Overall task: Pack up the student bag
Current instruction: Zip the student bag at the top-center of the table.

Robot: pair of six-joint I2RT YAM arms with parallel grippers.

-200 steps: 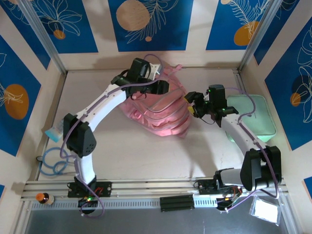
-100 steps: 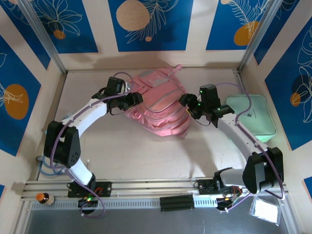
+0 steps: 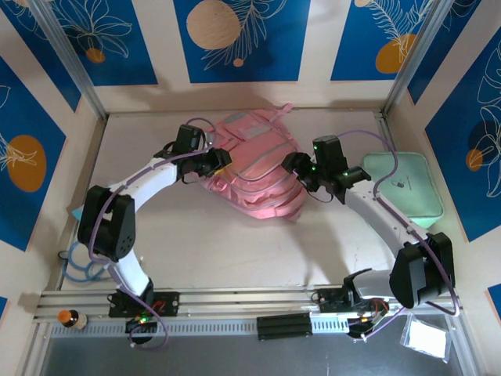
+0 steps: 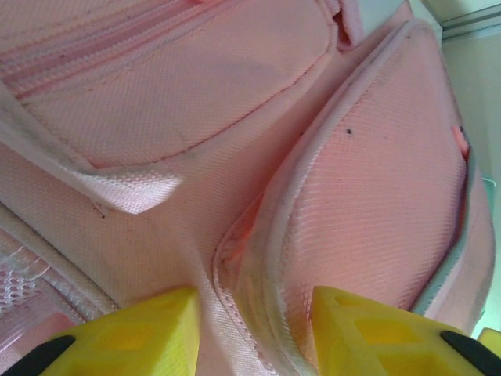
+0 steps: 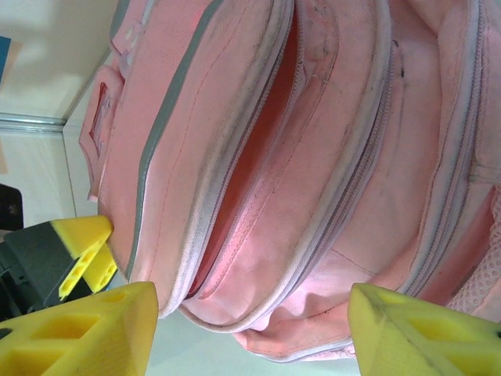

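Both claws have closed in on the bag [image 3: 254, 168], the left one swung down to its flank.
My left claw [image 4: 254, 317] is spread, jaws astride a pocket seam [image 4: 266, 235]; my right claw [image 5: 258, 321] gapes wide at the unzipped mouth opposite. I judge I'm closing my left claw to grip the bag, which lies toward the back of the desk [image 3: 235, 243]; the mint case [image 3: 403, 188] waits at right.

A mint-green case [image 3: 407, 196] lies at the table's [image 3: 235, 243] right edge.
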